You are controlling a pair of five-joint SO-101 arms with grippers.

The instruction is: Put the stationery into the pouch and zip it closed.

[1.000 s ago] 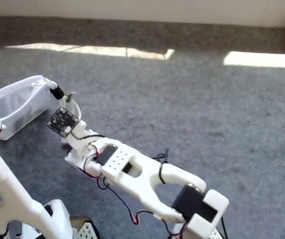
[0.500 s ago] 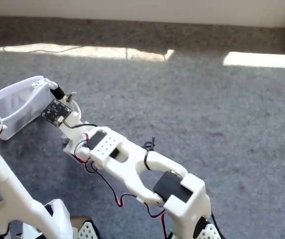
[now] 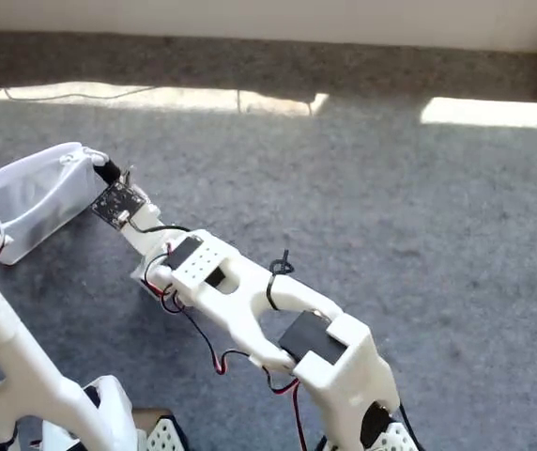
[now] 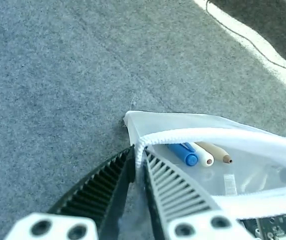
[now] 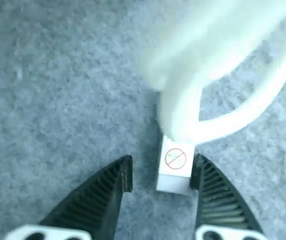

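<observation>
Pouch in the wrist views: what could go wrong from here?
1. The left hand pinches the pouch at just its rim corner; the fabric could slip free.
2. The right hand stands open around a white block at the pouch's end, nearer one finger; closing might snag fabric or twist the block.
3. The pens lie close under the open rim; a tug could spill them.

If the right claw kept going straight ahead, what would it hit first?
Probably the small white block with a red circle mark, between the open right gripper fingers; the translucent white pouch lies beyond.
</observation>
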